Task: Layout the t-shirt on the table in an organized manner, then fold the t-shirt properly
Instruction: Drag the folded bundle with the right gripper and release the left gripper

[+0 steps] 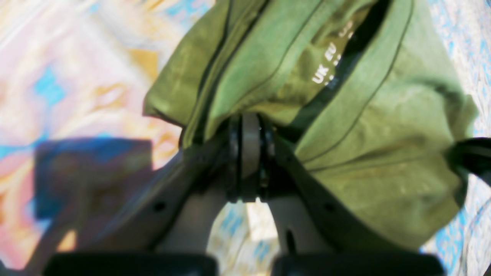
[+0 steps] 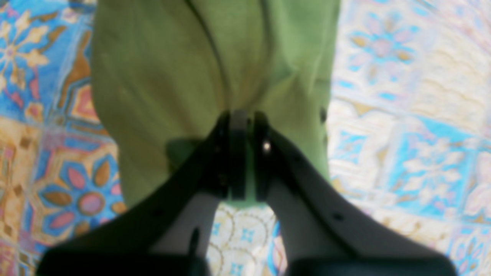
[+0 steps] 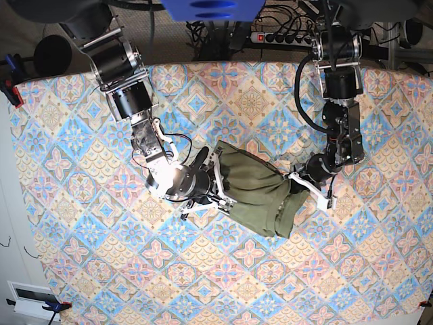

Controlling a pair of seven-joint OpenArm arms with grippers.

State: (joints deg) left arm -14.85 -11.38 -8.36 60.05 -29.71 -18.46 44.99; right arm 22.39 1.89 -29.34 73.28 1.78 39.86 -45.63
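Observation:
The olive-green t-shirt (image 3: 257,193) lies bunched in a wrinkled strip at the middle of the table (image 3: 101,257), stretched between my two grippers. My left gripper (image 3: 295,181) grips its right end. In the left wrist view the left gripper (image 1: 250,122) is shut on the t-shirt (image 1: 364,134) near the collar, where a printed size label shows. My right gripper (image 3: 220,177) holds the left end. Seen from the right wrist, the right gripper (image 2: 239,119) pinches a fold of the t-shirt (image 2: 161,84) above the patterned table (image 2: 402,115).
A power strip (image 3: 284,35) and cables lie beyond the table's far edge. A red clamp (image 3: 12,91) grips the left edge. The patterned cloth spreads wide in front of and beside the garment.

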